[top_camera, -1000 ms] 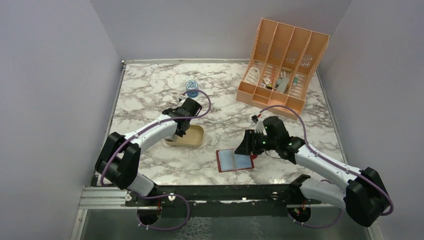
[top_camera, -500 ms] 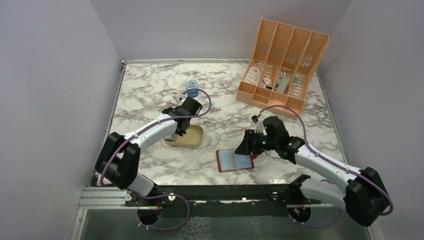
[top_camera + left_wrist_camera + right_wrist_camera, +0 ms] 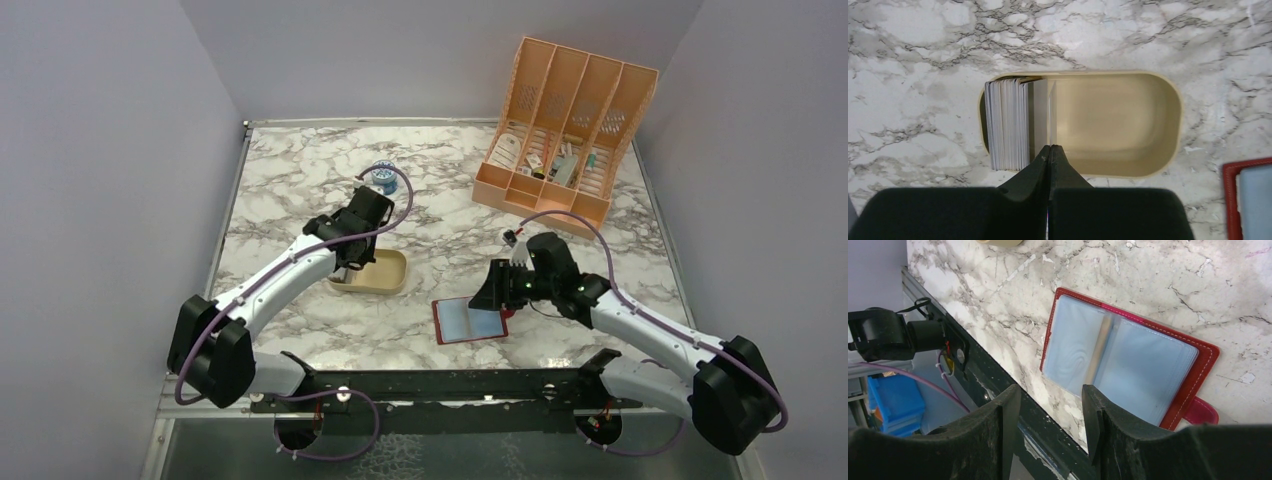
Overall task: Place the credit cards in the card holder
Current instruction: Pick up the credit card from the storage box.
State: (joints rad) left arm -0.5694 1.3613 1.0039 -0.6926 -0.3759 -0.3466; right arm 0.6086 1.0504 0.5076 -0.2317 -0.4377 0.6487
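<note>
- Broadly, a white desk [image 3: 300,190] veined with grey marble carries everything, with the two arms bolted at its near edge
- The left arm reaches forward over the left half of the desk, and its left end effector [image 3: 1049,148] hangs above the near rim of the tan tray; the two fingers are pressed together, and as far as the wrist view shows they are clamped on the near edge of a single card [image 3: 1044,110]
- The right arm reaches in towards the middle, and its right end effector [image 3: 1050,395] hovers above the card holder with the fingers standing well apart and nothing between them
- A peach slotted organizer [image 3: 565,130] leans at the far right corner, with small items in its lower compartments, too small to identify
- The tan tray [image 3: 1170,115], shallow with rounded corners, sits left of centre; its right part is bare
- The card holder [image 3: 1128,365] lies open and flat near the front edge of the desk, to the right of the tray and apart from it, dark red outside with pale blue pockets facing up and a small red tab at one side
- The credit cards [image 3: 1007,125] stand on edge as a greyish stack at the left end of the tray
- The single card stands just beside the stack, on its right
- A small round blue-and-white container [image 3: 382,175] sits beyond the tray, partly behind the left arm's cable
</note>
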